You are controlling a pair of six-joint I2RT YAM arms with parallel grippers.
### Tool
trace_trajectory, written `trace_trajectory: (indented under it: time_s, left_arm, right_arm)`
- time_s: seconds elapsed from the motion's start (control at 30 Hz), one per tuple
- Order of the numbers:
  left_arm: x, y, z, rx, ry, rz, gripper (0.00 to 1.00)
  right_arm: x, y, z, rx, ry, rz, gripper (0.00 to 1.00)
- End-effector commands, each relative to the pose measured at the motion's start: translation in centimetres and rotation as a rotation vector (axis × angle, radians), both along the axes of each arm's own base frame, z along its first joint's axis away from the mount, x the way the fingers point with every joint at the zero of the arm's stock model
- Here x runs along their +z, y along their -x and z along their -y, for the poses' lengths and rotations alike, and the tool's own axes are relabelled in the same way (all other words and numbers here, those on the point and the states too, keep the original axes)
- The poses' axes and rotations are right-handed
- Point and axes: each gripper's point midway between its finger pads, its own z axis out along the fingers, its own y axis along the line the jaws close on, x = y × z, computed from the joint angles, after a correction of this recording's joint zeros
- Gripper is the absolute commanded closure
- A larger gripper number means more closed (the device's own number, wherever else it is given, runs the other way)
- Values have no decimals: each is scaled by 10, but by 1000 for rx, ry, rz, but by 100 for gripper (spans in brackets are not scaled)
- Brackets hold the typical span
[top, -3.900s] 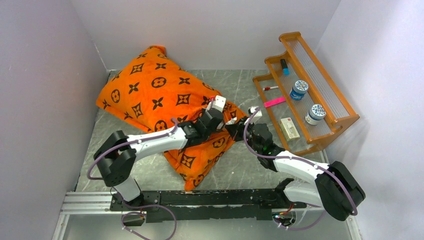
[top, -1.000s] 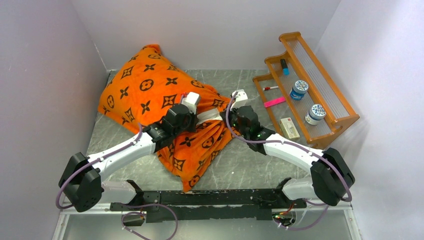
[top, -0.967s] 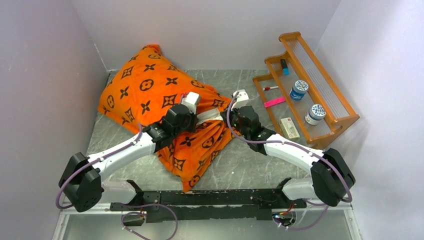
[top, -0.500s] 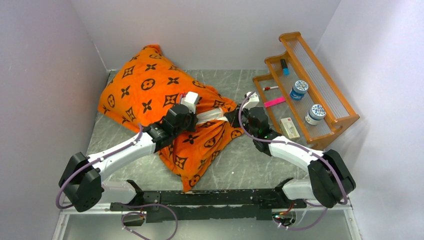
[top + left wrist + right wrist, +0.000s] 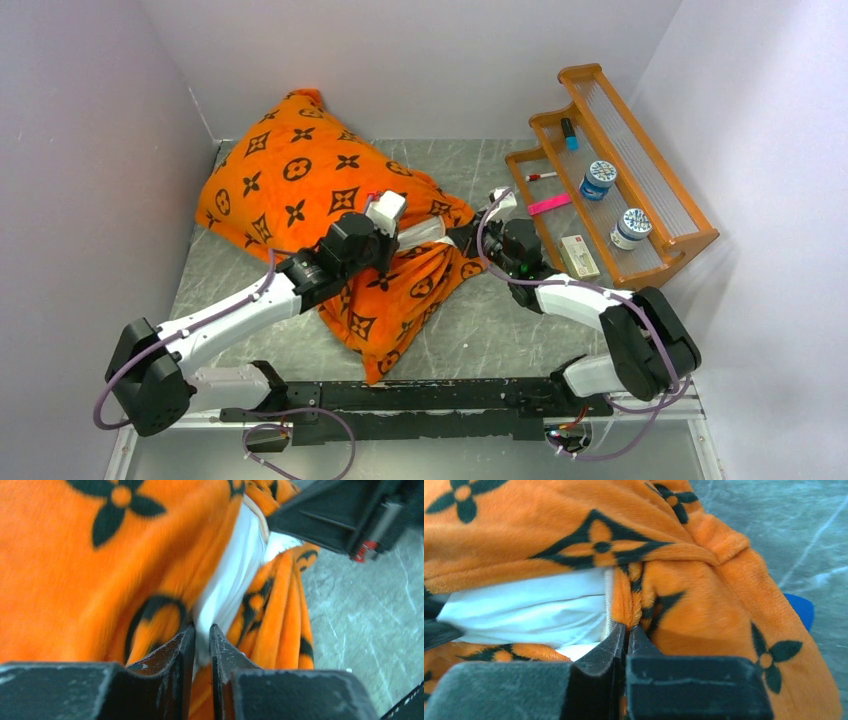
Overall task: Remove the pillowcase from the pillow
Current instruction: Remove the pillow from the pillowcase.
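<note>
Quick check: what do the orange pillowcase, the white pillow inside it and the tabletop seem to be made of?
Pillowcase: plush, fleece-like fabric, matte; a fuzzy nap shows close up.
Pillow: smooth woven cloth, perhaps cotton or polyester; fine creases, faint sheen.
Tabletop: hard grey marble-patterned surface, possibly laminate; pale veins, slight gloss.

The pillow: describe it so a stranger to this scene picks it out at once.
Start at the big orange pillowcase lying on the far left of the table. At its right end, the end facing the wooden rack, the cover gapes and a strip of the pillow shows. It is the only plain white cloth among orange printed with dark flowers.
</note>
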Motion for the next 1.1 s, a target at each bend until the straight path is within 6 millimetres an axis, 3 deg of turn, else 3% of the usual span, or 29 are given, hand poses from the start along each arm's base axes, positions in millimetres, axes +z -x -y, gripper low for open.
trace_trajectory:
  time_s: [0.0, 0.17, 0.43, 0.67, 1.07]
  left_arm:
    - [14, 11, 0, -66, -133, 35, 74]
    - [35, 6, 22, -64, -112, 59, 65]
    - [57, 13, 76, -76, -42, 57, 40]
    - [55, -10, 87, 76, -93, 77, 24]
    - [12, -43, 85, 243, -287, 78, 19]
  right_arm:
    - [-36, -15, 36, -117, 141, -27, 100]
    - [-33, -13, 35, -113, 143, -20, 100]
    - [-29, -12, 37, -124, 151, -11, 100]
    - [-31, -12, 38, -127, 153, -18, 100]
    - [-28, -11, 38, -131, 152, -13, 100]
